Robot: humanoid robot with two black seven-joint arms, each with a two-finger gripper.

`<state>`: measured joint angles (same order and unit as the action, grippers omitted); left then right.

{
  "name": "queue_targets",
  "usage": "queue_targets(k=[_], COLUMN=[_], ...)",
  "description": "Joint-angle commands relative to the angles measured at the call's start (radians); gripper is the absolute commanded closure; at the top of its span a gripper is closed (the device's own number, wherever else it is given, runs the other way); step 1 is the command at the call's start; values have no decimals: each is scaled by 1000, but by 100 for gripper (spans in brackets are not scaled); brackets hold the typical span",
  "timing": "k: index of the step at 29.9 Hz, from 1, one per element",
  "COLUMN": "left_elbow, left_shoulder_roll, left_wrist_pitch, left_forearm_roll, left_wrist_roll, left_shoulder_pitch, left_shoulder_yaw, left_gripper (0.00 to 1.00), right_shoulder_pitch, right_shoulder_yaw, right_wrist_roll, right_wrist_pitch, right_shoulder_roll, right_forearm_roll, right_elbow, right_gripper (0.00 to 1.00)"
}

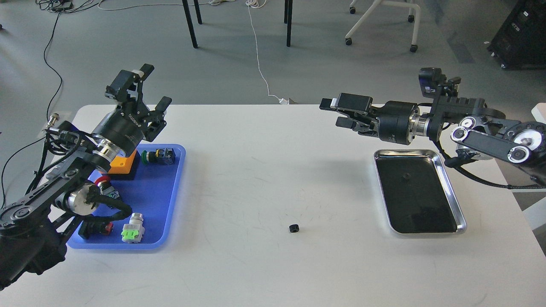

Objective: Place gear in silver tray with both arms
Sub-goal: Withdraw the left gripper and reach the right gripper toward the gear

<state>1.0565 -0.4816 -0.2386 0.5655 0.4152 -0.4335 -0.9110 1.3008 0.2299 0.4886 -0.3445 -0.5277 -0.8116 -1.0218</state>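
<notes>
A small black gear (293, 228) lies on the white table (273, 264), in front of the middle, apart from both arms. The silver tray (448, 187) sits at the right with a dark mirror-like bottom, and a tiny dark speck shows on it. My left gripper (143, 87) is open and empty, raised above the back of the blue tray. My right gripper (337, 113) is open and empty, pointing left, above the table behind the silver tray's far left corner.
A blue plastic tray (170, 200) at the left holds several switches and buttons, one orange-and-black block (123, 164) among them. Cables, chair legs and a dark cabinet stand on the floor beyond the table's far edge.
</notes>
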Motion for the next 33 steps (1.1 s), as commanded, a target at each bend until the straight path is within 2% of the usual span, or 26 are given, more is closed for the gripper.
queue_targets(k=[1, 7, 13, 18, 27, 33], left_elbow=[0, 17, 26, 34, 62, 65], left_shoulder_roll=[0, 0, 0, 0, 0, 11], left_wrist_pitch=[2, 4, 7, 5, 7, 7], left_forearm_roll=[-3, -3, -1, -1, 4, 7], left_wrist_roll=[-7, -6, -6, -6, -6, -7], left_shoulder_pitch=[33, 45, 52, 52, 58, 65], left_shoulder_yaw=[-37, -46, -46, -46, -46, -46], left_gripper=[2, 2, 2, 2, 2, 2], right_shoulder_pitch=[116, 231, 253, 255, 255, 253], right_shoulder_yaw=[129, 273, 359, 468, 581, 618], right_wrist_roll=[0, 0, 0, 0, 0, 0], right_wrist_pitch=[1, 5, 21, 122, 246, 288], right_shoulder_roll=[57, 159, 311, 423, 480, 494], right_forearm_roll=[-153, -391, -471, -472, -550, -555], right_elbow=[-50, -112, -110, -101, -103, -100], right_gripper=[2, 2, 3, 5, 6, 10])
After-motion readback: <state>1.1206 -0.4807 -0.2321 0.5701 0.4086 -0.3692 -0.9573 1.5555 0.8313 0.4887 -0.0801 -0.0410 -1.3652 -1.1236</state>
